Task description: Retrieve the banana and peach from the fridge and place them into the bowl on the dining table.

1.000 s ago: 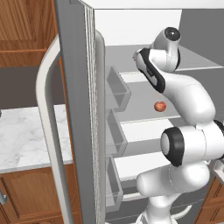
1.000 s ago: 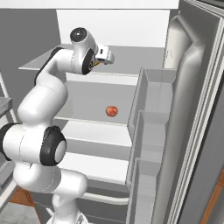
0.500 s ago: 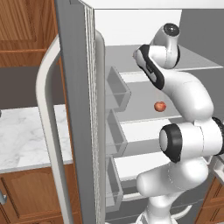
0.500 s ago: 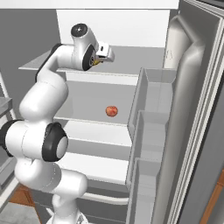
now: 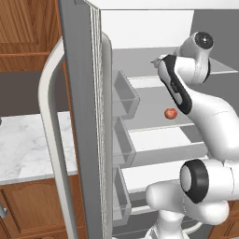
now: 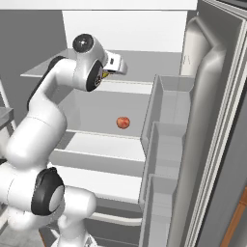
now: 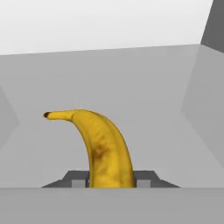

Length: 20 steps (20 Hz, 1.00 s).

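Fingers (image 7: 146,178) clamp the banana (image 7: 103,151) (lower end hidden); peach (image 6: 123,122) apart.

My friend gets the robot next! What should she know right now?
Tool: shut on the banana, up at the fridge's top shelf.
Peach: on the shelf below, untouched.
Done: fridge doors open, banana gripped.
Left: carry the banana to the bowl on the dining table, then come back for the peach and put it in too.
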{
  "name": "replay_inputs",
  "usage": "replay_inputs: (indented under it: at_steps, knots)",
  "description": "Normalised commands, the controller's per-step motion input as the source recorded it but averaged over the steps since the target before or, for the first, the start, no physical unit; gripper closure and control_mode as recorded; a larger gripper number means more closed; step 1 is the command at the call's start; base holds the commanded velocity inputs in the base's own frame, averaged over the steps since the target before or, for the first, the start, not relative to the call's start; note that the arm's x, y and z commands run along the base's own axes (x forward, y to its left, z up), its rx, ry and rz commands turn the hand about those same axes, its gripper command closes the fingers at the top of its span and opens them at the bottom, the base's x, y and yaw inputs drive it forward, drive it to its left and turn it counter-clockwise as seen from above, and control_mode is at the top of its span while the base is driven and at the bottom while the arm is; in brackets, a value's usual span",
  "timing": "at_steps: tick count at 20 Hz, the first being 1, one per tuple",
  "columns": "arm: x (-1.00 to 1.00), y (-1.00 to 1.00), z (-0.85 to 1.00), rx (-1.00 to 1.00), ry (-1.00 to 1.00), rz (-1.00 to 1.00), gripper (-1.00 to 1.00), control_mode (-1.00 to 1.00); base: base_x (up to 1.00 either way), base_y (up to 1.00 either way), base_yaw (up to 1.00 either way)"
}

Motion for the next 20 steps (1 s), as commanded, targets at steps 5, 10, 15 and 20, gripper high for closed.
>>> replay_inputs:
  at_steps: [5, 10, 15, 20]
  knots:
    - [-1.0, -0.16, 0.07, 0.0, -0.09, 0.0, 1.0, -1.0, 0.0, 0.0, 0.0]
    - [-1.0, 0.03, 0.32, -0.01, 0.0, 0.03, 1.0, -1.0, 0.0, 0.0, 0.0]
    - [-1.0, 0.07, 0.23, -0.03, 0.01, 0.04, 1.0, -1.0, 0.0, 0.0, 0.0]
    - [-0.89, 0.12, 0.01, -0.04, 0.01, 0.01, 1.0, -1.0, 0.0, 0.0, 0.0]
